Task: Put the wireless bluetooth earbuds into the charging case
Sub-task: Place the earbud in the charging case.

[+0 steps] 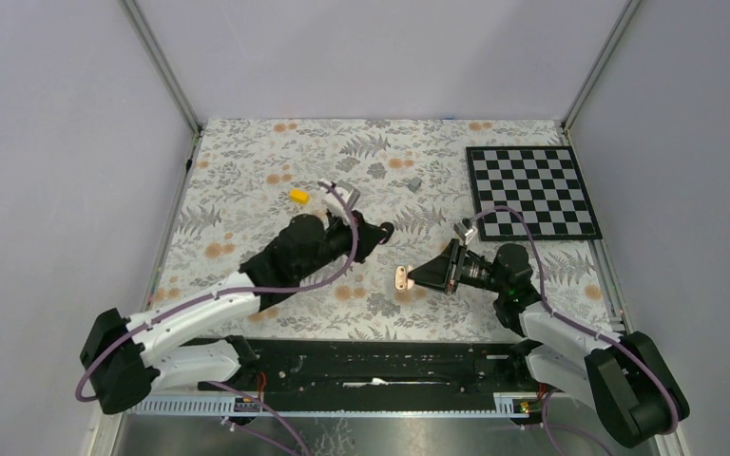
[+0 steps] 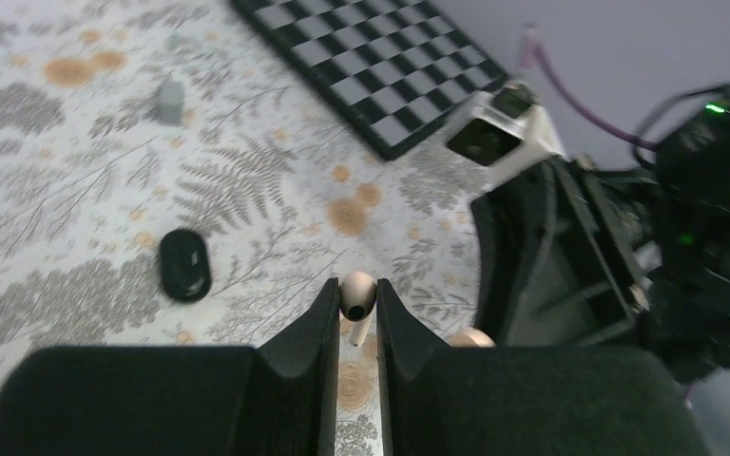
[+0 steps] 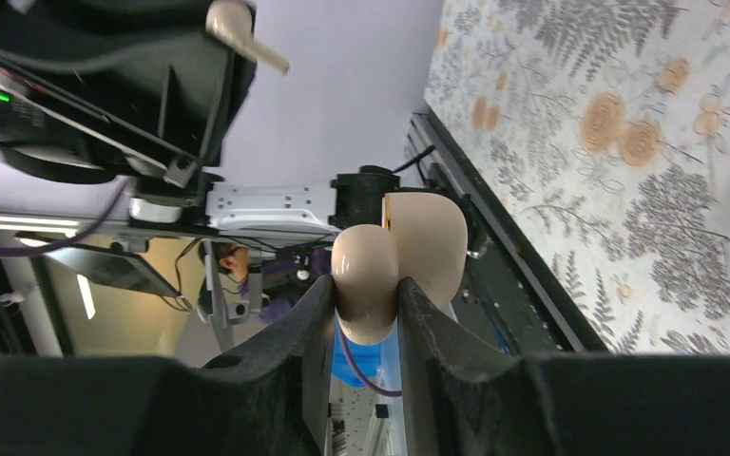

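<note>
Earbud point(image 2: 357, 295), beige, pinched in left claw point(image 2: 355, 306) near case point(image 3: 430, 237) clamped in right claw point(image 3: 364, 291); risk: stem meets socket askew, slips, drops to bench point(image 1: 238, 180).

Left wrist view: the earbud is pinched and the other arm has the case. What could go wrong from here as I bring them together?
1. The left gripper pinches the earbud only at its fingertips, on the rounded head; pressing it in could twist it or pop it out.
2. The charging case is likewise clamped narrowly by the right gripper; a push may pivot it.
3. The two grippers sit close, so fingers could collide on approach.
</note>
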`<action>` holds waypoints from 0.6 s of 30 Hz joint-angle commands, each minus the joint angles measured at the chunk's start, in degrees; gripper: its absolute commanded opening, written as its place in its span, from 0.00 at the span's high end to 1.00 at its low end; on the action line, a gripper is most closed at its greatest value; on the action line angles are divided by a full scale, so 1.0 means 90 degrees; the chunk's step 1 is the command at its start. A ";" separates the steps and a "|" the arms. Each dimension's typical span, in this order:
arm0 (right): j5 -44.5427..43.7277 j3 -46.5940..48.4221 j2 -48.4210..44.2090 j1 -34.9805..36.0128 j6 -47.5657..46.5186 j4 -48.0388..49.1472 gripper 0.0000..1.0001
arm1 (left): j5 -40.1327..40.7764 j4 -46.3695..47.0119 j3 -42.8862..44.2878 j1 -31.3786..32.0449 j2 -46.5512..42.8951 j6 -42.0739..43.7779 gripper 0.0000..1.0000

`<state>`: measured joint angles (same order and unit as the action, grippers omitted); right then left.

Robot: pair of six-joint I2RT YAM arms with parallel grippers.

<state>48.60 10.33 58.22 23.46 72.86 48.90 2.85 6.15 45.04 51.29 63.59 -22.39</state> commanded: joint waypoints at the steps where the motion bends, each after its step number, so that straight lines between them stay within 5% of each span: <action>1: 0.0218 0.0144 0.0309 -0.0053 0.0676 0.1640 1.00 | -0.1335 0.2612 -0.0804 0.0008 -0.0741 0.0781 1.00; 18: 0.0178 0.0071 0.0725 -0.0057 0.1887 0.3529 1.00 | -0.2437 0.6468 -0.2153 0.0013 -0.0299 0.0446 1.00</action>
<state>49.17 10.33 64.82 23.24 86.70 72.16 -14.17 52.07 26.50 51.29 58.85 -17.63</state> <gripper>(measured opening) 0.338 0.166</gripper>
